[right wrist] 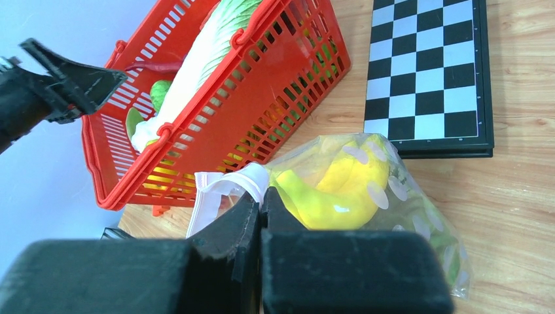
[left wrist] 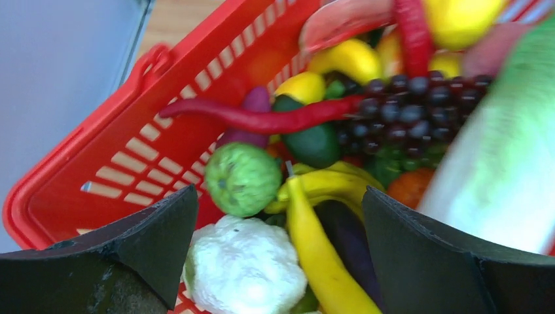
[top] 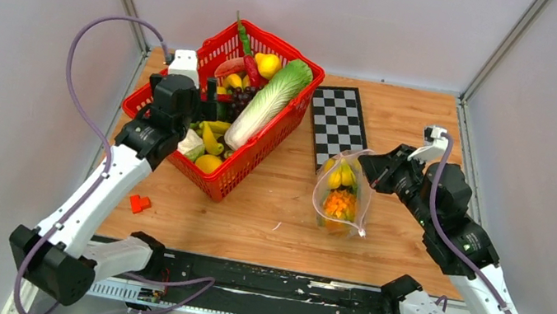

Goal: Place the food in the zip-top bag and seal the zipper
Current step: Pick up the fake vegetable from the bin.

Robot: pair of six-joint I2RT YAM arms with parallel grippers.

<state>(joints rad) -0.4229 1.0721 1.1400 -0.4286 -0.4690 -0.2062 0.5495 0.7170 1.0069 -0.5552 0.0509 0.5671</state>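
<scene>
The food lies piled in a red basket (top: 257, 156): a long cabbage (top: 271, 102), a white cauliflower (left wrist: 242, 268), yellow bananas (left wrist: 314, 248), a round green fruit (left wrist: 242, 178), a red chilli (left wrist: 262, 119) and dark grapes (left wrist: 412, 111). My left gripper (left wrist: 280, 193) hangs open just above the cauliflower and bananas, holding nothing. The clear dotted zip-top bag (top: 342, 200) hangs from my right gripper with yellow and orange pieces inside, among them a banana (right wrist: 334, 196). My right gripper (right wrist: 260, 195) is shut on the bag's mouth edge, beside its pale zipper (right wrist: 209, 190), which stands apart.
A black-and-white chequered board (top: 339, 120) lies behind the bag, right of the basket. A small red piece (top: 139, 203) sits on the wood near the left arm. Grey walls close in on the table's left, right and back.
</scene>
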